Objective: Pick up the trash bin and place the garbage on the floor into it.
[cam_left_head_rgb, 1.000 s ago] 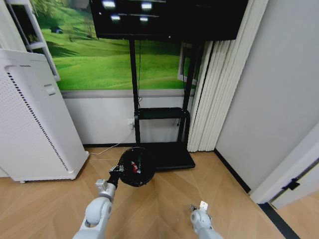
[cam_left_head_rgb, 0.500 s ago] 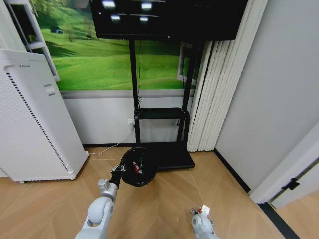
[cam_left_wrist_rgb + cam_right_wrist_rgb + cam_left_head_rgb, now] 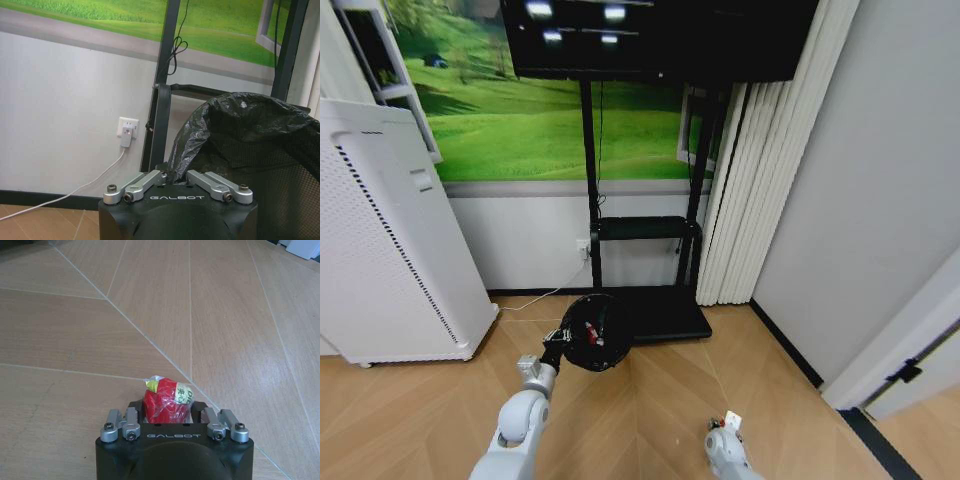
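Trash bin (image 3: 592, 333) rim pinched by left claw (image 3: 176, 176), right claw (image 3: 169, 416) closing on red wrapper (image 3: 167, 401), fingertips hidden

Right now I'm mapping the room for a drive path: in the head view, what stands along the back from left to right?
White perforated appliance → trash bin held up by the left end effector → pleated curtain → grey wall.

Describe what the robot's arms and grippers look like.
Both arms are silvery grey with rounded joints. The left gripper and right gripper have glossy black housings marked GALBOT in white, with silver metal finger linkages fastened by dark screws.
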You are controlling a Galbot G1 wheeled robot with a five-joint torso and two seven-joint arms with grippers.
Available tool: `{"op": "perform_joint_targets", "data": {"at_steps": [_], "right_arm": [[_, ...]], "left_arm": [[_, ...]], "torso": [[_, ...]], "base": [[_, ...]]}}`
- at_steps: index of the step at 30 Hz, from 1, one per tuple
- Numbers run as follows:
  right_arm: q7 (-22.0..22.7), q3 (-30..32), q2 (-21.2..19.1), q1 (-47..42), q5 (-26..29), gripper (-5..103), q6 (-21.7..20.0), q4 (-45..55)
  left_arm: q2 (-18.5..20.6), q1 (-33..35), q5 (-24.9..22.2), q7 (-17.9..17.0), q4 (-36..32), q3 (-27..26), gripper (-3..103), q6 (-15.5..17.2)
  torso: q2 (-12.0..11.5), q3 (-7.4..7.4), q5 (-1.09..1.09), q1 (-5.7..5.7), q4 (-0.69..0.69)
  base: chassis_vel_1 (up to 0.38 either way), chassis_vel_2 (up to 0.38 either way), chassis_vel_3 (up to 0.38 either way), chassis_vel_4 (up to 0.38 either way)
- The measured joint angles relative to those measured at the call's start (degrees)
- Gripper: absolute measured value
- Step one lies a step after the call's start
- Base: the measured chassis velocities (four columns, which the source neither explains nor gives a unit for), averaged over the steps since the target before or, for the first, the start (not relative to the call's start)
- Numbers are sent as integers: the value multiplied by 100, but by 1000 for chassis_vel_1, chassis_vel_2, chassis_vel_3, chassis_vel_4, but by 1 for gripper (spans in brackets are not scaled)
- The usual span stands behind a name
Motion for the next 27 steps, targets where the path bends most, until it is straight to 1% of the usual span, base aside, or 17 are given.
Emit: {"op": "perform_joint_targets", "data": {"at_steps": [1,2,3,4,5,6,7,11,14,15,18,19,22,23,24,26,27], "right_arm": [[0,0,0,0,0,54,0,0],[2,9,-5,-7,-2,44,-1,16],[6,17,-5,-12,-9,44,-2,27],[10,26,-5,-16,-16,38,-4,46],[10,26,-5,-16,-16,38,-4,46],[20,46,-1,-44,-68,30,-2,145],[21,88,1,-100,-158,28,5,342],[3,177,0,-220,-349,27,8,811],[-117,368,-19,-420,-650,27,-26,1728],[-117,368,-19,-420,-650,27,-26,1728],[-293,560,-21,-573,-779,27,-150,3012],[-293,560,-21,-573,-779,27,-150,3012],[-429,531,-29,-634,-288,27,-246,4161],[-470,509,-32,-658,-115,27,-267,4368],[-470,509,-32,-658,-115,27,-267,4368],[-734,429,-47,-782,241,27,-317,5057],[-734,429,-47,-782,241,27,-317,5057]], "left_arm": [[0,0,0,0,0,0,4,0],[5,-18,-4,-1,14,0,4,0],[8,-25,-8,-1,26,0,4,0],[9,-32,-10,2,42,-2,4,0],[9,-32,-10,2,42,-2,4,0],[6,-43,-11,6,76,-14,4,0],[-3,-52,-14,7,101,-21,4,0],[-20,-64,-15,5,147,-33,4,-2],[-21,-107,-49,-8,268,-16,4,-2],[-21,-107,-49,-8,268,-16,4,-2],[-59,-161,-129,-48,535,50,4,2],[-59,-161,-129,-48,535,50,4,2],[-170,-163,-635,-241,711,244,4,81],[-189,-171,-702,-260,739,285,4,101],[-189,-171,-702,-260,739,285,4,101],[-234,-262,-772,-334,894,429,4,137],[-234,-262,-772,-334,894,429,4,137]], "torso": [[0,0,0,0,0],[0,0,0,0,0],[0,0,1,0,0],[0,0,1,0,0],[0,0,1,0,0],[-1,1,2,0,-1],[-1,1,2,0,0],[-1,1,1,0,0],[-1,1,0,0,1],[-1,1,0,0,1],[-1,1,0,0,0],[-1,1,0,0,0],[-1,0,-3,0,2],[-1,1,-1,0,3],[-1,1,-1,0,3],[-1,0,-1,0,1],[-1,0,-1,0,1]], "base": [[0,0,0,0],[0,0,0,0],[0,0,0,0],[0,0,0,0],[0,0,0,0],[0,0,0,0],[0,0,0,0],[0,0,0,0],[0,0,0,0],[0,0,0,0],[0,0,0,0],[0,0,0,0],[0,0,0,0],[0,0,0,0],[0,0,0,0],[0,0,0,0],[0,0,0,0]]}}
